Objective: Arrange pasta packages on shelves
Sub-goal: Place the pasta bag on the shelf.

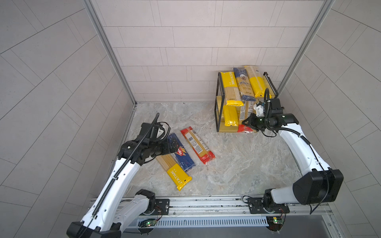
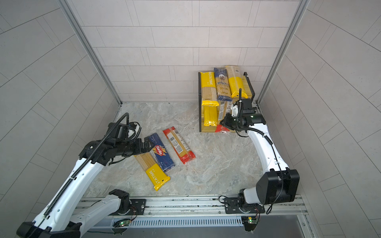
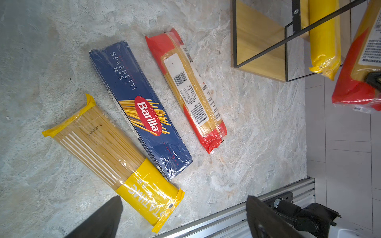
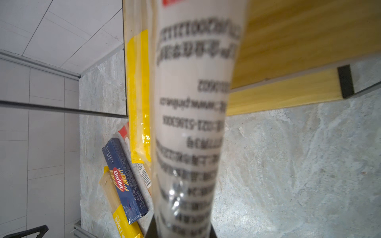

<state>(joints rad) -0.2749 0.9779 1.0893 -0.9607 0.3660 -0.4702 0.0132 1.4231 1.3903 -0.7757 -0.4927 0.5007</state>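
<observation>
Three pasta packages lie side by side on the marble floor: a yellow PASTATIME one [image 1: 175,171] [image 3: 115,156], a dark blue Barilla one [image 1: 184,155] [image 3: 142,109] and a red-ended one [image 1: 198,145] [image 3: 191,90]. My left gripper [image 1: 175,147] [image 3: 183,198] hovers open above the yellow and blue ones, holding nothing. The shelves [image 1: 226,128] [image 2: 206,129] stand at the back right; three packs lie on the top tier and a yellow one [image 1: 230,115] lower down. My right gripper [image 1: 248,121] [image 4: 181,230] is shut on a red-ended package [image 1: 244,128] [image 4: 189,123] at the lower tier's front.
Tiled walls close in the back and both sides, with the shelves tight in the back right corner. A metal rail [image 1: 206,203] carrying both arm bases runs along the front edge. Bare marble floor [image 1: 247,164] lies between the loose packs and the right arm.
</observation>
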